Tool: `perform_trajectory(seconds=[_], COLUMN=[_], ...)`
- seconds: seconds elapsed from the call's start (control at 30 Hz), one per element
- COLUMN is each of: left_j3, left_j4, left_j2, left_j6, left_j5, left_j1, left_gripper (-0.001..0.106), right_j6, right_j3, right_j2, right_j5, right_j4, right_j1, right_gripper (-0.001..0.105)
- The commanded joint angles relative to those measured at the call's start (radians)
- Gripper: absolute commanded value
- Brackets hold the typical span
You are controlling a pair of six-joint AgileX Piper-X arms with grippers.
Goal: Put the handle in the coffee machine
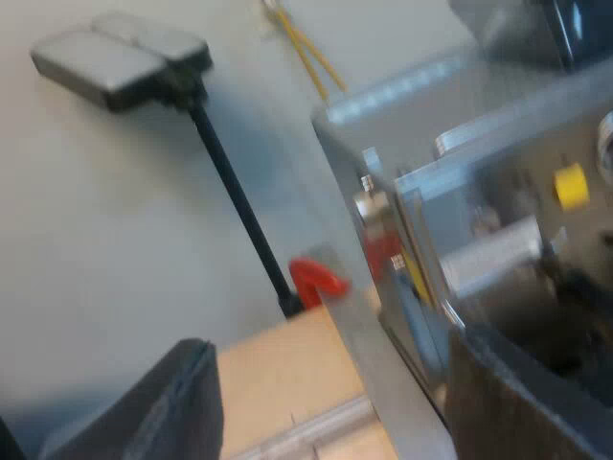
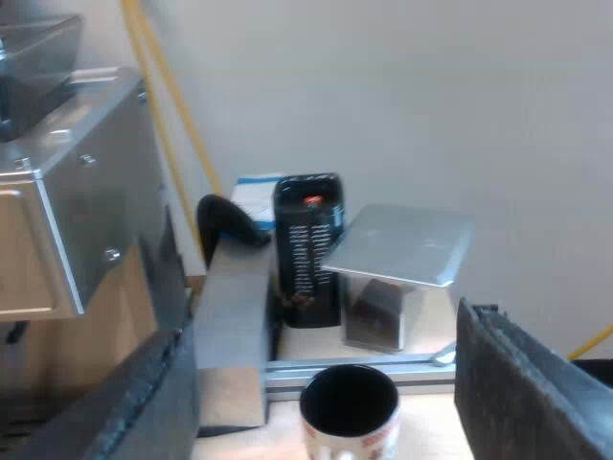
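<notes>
the left gripper [image 1: 326,345] is spread wide with nothing between its fingers, hanging close to the machine [image 1: 479,192], by its side wall and front corner. the right gripper [image 2: 324,331] is just as wide and empty, over a mug [image 2: 350,412] that stands apart from the machine. so neither arm has the handle in hand.

as for the handle itself: a red bit [image 1: 312,280] sits just beside the machine's side wall, at the foot of a black pole [image 1: 239,201] and at the edge of the wooden top [image 1: 287,369]. i cannot tell whether that is the handle's red end or something else. the machine's front is too blurred to say whether anything is locked in there.

my reading: nothing shows the lock-in as done. if it is not, the whole job is left: the pick-up, the carry to the machine's front and the twist-in. beyond the mug, farther from the machine, stand a black box [image 2: 308,249] and a metal plate [image 2: 402,244].
</notes>
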Motion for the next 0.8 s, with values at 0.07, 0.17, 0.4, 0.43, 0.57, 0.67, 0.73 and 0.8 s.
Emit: perform_trajectory(seconds=[0.07, 0.17, 0.4, 0.43, 0.57, 0.67, 0.73, 0.8], left_j3=[0.040, 0.074, 0.093, 0.095, 0.137, 0.170, 0.189, 0.214], left_j4=[0.080, 0.159, 0.278, 0.276, 0.184, 0.084, 0.008, -0.073], left_j2=[-0.087, -0.161, -0.207, -0.207, -0.207, -0.207, -0.207, -0.205], left_j6=[0.006, 0.042, 0.042, 0.038, -0.085, -0.148, -0.178, -0.201], left_j5=[-0.009, -0.009, -0.014, -0.014, -0.026, -0.057, -0.079, -0.082], left_j1=[0.001, 0.001, 0.006, 0.008, 0.008, 0.008, 0.008, 0.008], left_gripper=[0.054, 0.054, 0.054, 0.054, 0.054, 0.054, 0.054, 0.054], right_j6=[-0.004, -0.004, -0.004, -0.004, -0.012, -0.017, -0.017, -0.017], right_j3=[-0.007, 0.004, 0.007, 0.007, 0.007, 0.018, 0.036, 0.068], right_j2=[-0.034, -0.034, -0.034, -0.034, -0.034, -0.034, -0.034, -0.034], right_j5=[0.044, 0.040, 0.039, 0.039, 0.025, 0.025, 0.016, -0.031], right_j4=[0.055, 0.060, 0.063, 0.063, 0.058, 0.050, 0.038, 0.018], right_j1=[0.000, 0.000, 0.000, 0.000, 0.000, 0.000, 0.000, 0.000], right_gripper=[0.060, 0.060, 0.060, 0.060, 0.060, 0.060, 0.060, 0.060])
